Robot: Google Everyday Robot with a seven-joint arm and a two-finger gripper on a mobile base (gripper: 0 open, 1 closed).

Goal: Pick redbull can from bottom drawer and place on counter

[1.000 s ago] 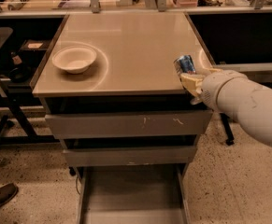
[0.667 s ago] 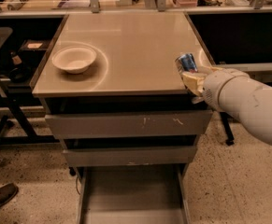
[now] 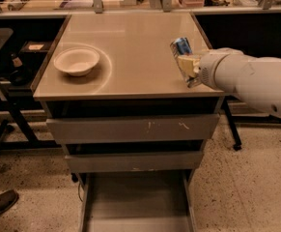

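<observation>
can [image 3: 181,47] – slim blue-silver metal, tilted, right-centre of frame, above the right edge of counter [image 3: 130,33] | gripper [image 3: 189,67] – clamped on can, yellowish pads, smooth white arm [image 3: 256,81] entering from right | counter glossy beige, square | bowl [image 3: 77,60] white, round, on counter at left | drawer [image 3: 137,202] grey, flat-floored, open, bottom centre | floor [image 3: 256,187] speckled

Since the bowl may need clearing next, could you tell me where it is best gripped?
Probably pinch the white bowl's rim from above, on its right side nearest the gripper; it sits upright, open, thin-walled. The gripper is over the counter's right edge, shut on the redbull can.
</observation>
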